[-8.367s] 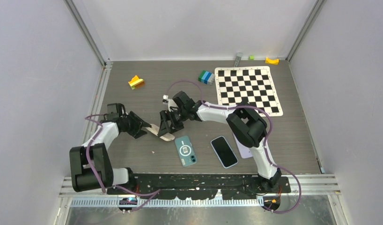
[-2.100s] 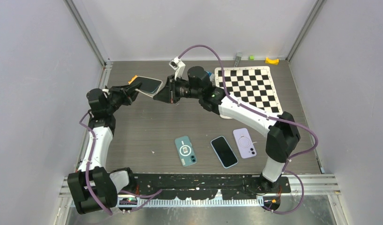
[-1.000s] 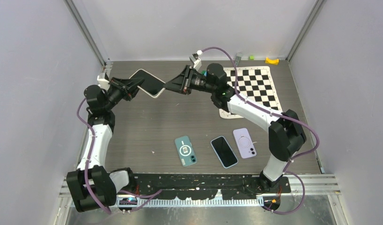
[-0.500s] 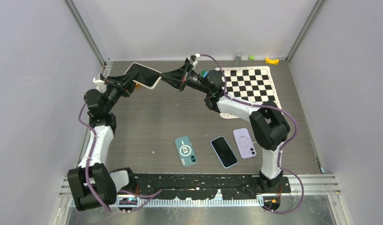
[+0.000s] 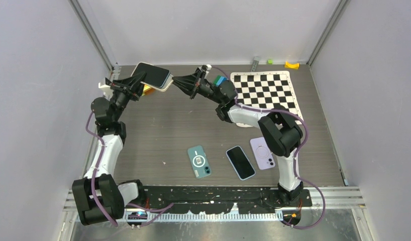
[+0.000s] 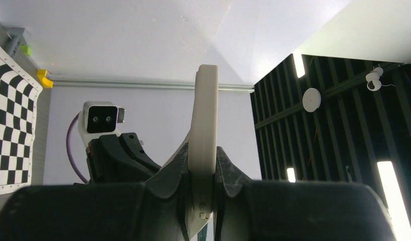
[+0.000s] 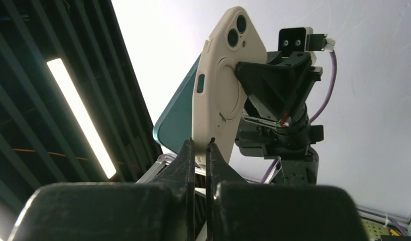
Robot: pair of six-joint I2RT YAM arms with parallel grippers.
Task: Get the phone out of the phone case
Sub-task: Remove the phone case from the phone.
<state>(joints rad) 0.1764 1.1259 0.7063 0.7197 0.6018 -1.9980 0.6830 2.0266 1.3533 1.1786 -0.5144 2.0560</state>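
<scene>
Phone case (image 5: 152, 75) clamped edgewise in left claw (image 6: 201, 173), above table (image 5: 158, 135).

We see a robotics lab: a grey wood-grain table (image 5: 158, 130) boxed in by plain white panels (image 5: 213, 30) on aluminium rails (image 5: 94, 37), a black-and-white checkerboard mat (image 5: 266, 93), and a black slatted ceiling (image 6: 334, 120) with strip lights (image 6: 392, 201).

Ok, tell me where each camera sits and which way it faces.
Top external: above and behind the left arm and right arm, looking down on the table and the cased phone gripped by the left hand beside the right hand.
Left wrist: on the left arm, facing wall and ceiling past its fingers, clamped on the phone's edge.
Right wrist: on the right arm, tilted up past its shut fingers at the phone's back.
Shared: all show the phone.
</scene>
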